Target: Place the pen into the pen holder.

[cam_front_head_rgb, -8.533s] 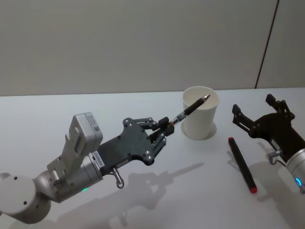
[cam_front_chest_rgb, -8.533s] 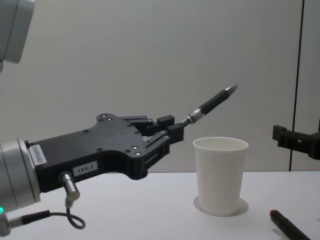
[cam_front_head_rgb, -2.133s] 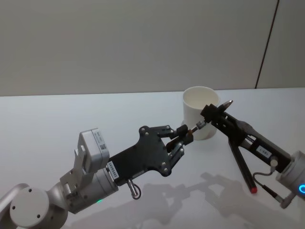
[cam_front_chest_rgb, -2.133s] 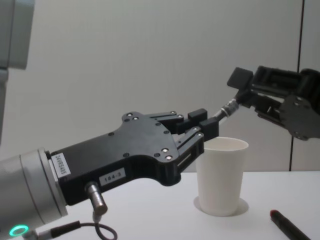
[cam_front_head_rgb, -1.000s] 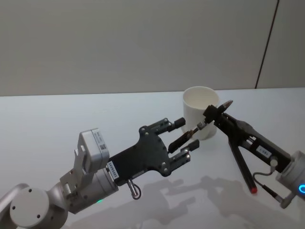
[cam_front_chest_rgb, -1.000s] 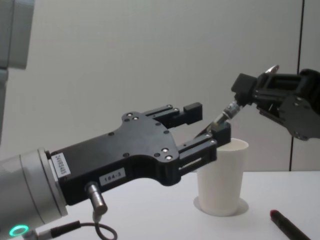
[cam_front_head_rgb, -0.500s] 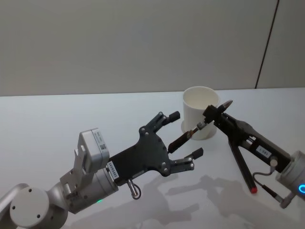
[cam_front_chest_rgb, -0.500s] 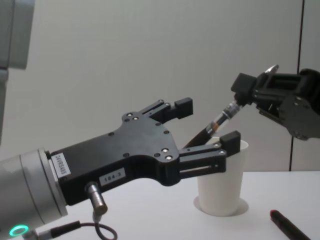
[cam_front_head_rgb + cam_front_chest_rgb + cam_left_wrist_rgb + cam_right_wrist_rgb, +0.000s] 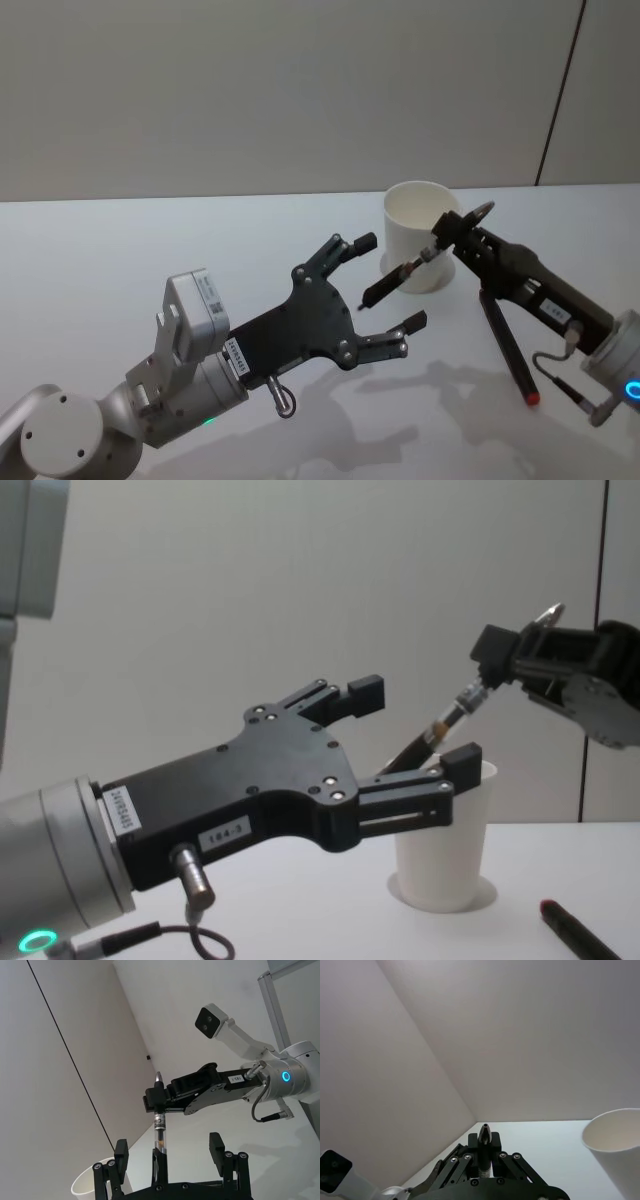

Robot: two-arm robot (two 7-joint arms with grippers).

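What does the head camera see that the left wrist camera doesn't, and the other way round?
Head view adds: a red-tipped pen lying on the table right of the white cup. Left wrist view adds: the white wrist camera, up on the right arm. Both share: that cup, the dark pen gripped by the shut right claw, and the open left claw, fingers either side of the pen's lower end.

White table [image 9: 120, 260], pen holder [image 9: 410, 248] upright, blk marker [image 9: 510, 350] flat
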